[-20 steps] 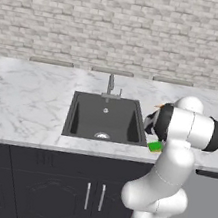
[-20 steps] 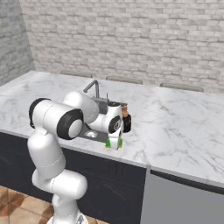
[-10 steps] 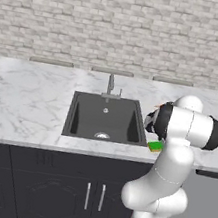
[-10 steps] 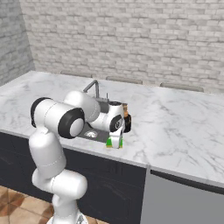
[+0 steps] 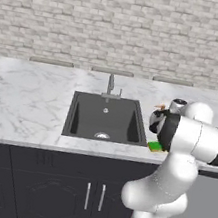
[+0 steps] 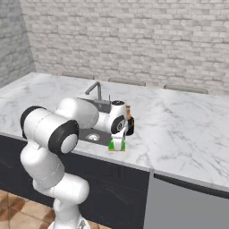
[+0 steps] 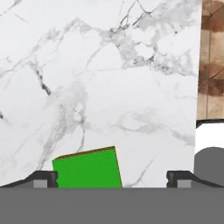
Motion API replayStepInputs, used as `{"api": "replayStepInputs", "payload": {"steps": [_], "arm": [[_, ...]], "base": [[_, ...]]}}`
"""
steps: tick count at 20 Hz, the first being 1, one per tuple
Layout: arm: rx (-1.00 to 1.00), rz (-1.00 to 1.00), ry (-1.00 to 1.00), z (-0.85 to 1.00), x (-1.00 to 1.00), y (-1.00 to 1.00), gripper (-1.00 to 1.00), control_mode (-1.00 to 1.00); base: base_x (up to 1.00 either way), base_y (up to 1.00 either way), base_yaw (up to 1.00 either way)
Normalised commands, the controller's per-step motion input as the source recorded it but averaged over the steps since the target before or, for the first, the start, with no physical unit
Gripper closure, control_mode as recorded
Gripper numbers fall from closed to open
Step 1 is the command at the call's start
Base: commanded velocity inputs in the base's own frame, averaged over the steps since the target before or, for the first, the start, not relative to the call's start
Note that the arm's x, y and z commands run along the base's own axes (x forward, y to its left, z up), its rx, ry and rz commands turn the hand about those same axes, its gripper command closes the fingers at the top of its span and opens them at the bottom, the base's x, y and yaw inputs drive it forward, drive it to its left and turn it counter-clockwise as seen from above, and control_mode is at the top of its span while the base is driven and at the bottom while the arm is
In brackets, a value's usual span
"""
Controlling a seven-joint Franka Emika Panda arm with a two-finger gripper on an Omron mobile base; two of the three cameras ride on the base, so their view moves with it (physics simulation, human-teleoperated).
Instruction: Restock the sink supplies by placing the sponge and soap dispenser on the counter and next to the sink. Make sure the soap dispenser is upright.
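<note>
Right base view: 1 sponge (image 6: pixel 117 147), 1 soap dispenser (image 6: pixel 129 124) beside 1 sink (image 6: pixel 102 107)

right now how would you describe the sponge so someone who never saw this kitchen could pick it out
Start at the dark sink set in the marble counter. Just past the basin's right front corner, near the counter's front edge, lies the sponge, under the gripper. It is flat and bright green, unlike the black soap dispenser behind it.

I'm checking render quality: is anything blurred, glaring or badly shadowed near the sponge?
Hand view: the sponge is sharp-edged, evenly lit, no glare on the counter. Left base view: soft overall, the sponge a small patch beside the arm. Right base view: soft, the claw covers part of the sponge.
</note>
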Motion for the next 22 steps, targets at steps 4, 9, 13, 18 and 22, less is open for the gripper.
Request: {"api": "replayStepInputs", "payload": {"steps": [4,9,13,18,22], "arm": [[0.0,-0.03,-0.09,0.73,-0.17,-0.05,-1.0,-1.0],[0.0,-0.04,-0.11,0.87,-0.1,-0.07,-1.0,-1.0],[0.0,-0.06,-0.13,0.99,-0.17,-0.05,-1.0,-1.0],[0.0,-0.08,-0.16,1.0,-0.33,-0.02,-1.0,-1.0],[0.0,-0.08,-0.19,1.0,-0.48,0.0,-1.0,-1.0]], "base": [[0.0,0.0,0.0],[0.0,0.0,0.0],[0.0,0.0,0.0],[0.0,0.0,0.0],[0.0,0.0,0.0]]}}
